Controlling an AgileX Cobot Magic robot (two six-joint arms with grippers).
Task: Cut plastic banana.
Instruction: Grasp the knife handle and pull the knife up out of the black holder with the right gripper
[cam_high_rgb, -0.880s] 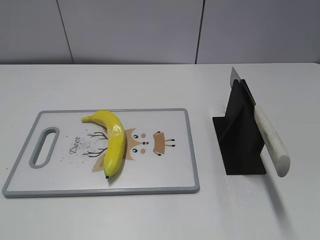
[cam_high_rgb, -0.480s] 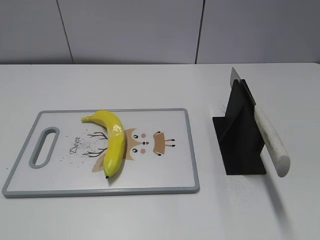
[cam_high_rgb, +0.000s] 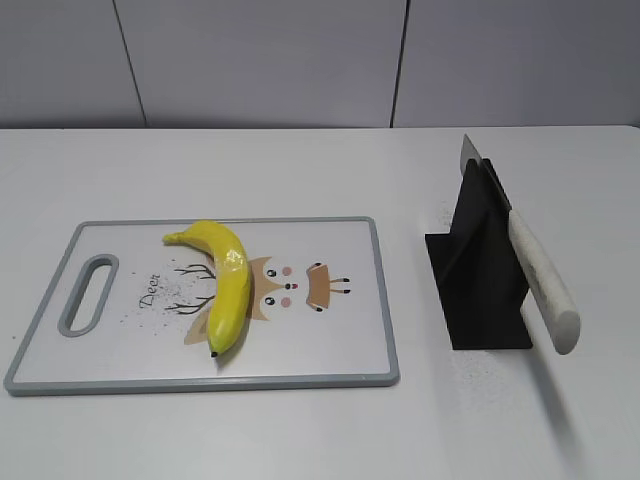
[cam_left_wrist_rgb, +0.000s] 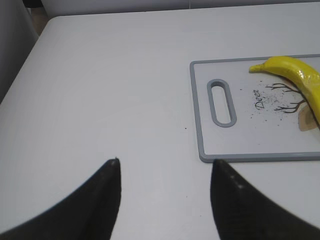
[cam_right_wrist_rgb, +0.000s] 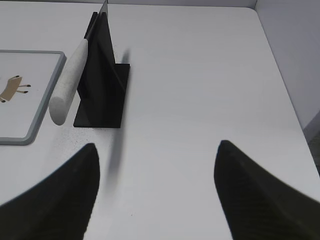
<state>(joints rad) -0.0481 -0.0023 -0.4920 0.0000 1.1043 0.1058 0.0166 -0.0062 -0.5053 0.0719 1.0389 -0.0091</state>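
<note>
Nothing of the cutting is done yet: the plastic banana (cam_high_rgb: 227, 283) lies whole on the left half of the cutting board (cam_high_rgb: 330, 375), and the knife (cam_high_rgb: 540, 282) rests in its black stand (cam_high_rgb: 480, 280) at the right. My left gripper (cam_left_wrist_rgb: 165, 170) and right gripper (cam_right_wrist_rgb: 157, 155) both hang with jaws apart, holding nothing. The banana is glossy yellow, curved, with small dark tips.

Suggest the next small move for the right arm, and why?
Probably move the right end effector forward and left toward the white knife handle, which sticks out of the black stand. The fingers are open and hold nothing, the plastic banana lies uncut on the cutting board, and the knife is not yet picked up.
</note>
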